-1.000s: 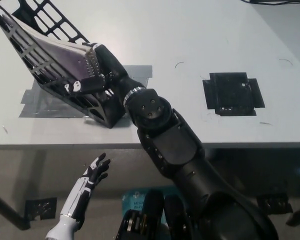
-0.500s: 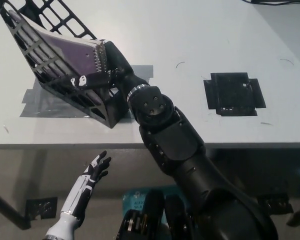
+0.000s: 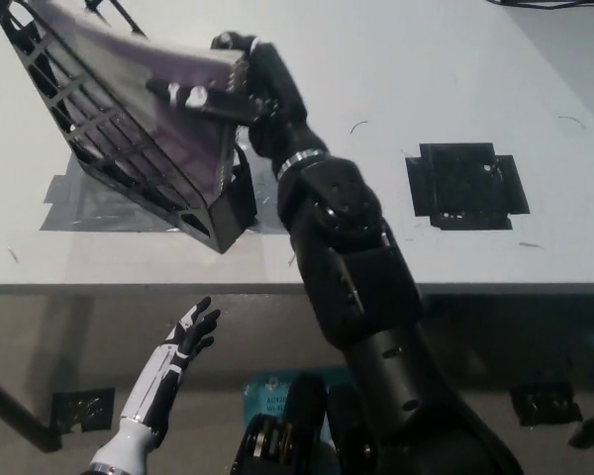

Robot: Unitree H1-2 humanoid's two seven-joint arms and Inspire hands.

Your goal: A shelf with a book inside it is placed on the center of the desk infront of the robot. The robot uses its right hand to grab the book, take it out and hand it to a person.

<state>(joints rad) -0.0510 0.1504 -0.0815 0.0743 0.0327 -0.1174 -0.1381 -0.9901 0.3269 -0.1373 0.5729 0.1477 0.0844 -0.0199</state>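
Note:
A black lattice shelf (image 3: pixel 99 163) leans on the white desk (image 3: pixel 396 59) at the upper left. A grey-purple book (image 3: pixel 173 69) with a spiral edge sticks up out of its open end. My black right hand (image 3: pixel 243 84) is shut on the book's near edge, with one finger (image 3: pixel 183 94) lying across the cover. The book's far end is still behind the shelf's lattice. My white left hand (image 3: pixel 178 356) hangs open below the desk's front edge at the lower left.
Grey tape (image 3: pixel 79 203) holds the shelf's base to the desk. A black taped square (image 3: pixel 463 185) lies on the desk to the right. The desk's front edge (image 3: pixel 129 289) runs across the middle of the picture.
My right hand has risen and moved away from me with the book in it. The book has slid up and partly out of the shelf. The left hand has stayed put.

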